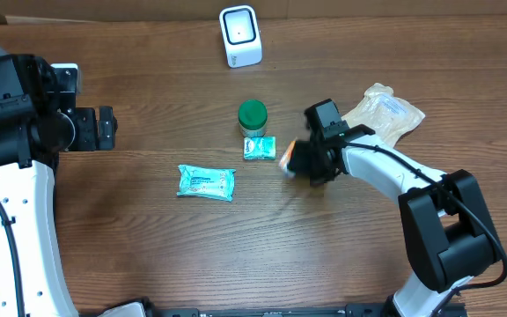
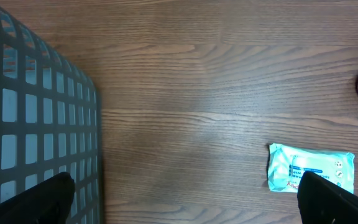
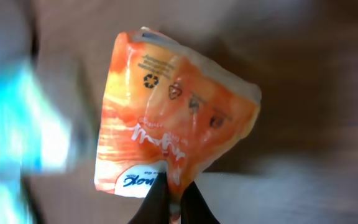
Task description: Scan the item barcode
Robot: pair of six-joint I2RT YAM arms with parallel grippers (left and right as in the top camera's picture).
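The right tool is closed, pinching one edge of an orange packet. The packet is held over the middle of the wooden surface, just right of a small teal packet and a green-lidded jar. A white scanner stands at the far edge. A blue pack lies between the tools. The left tool hangs wide open, well apart.

From above, the crinkly orange plastic packet is mostly hidden behind the right gripper. The right wrist view blurs everything around it. The grey mesh basket runs off the left wrist view.
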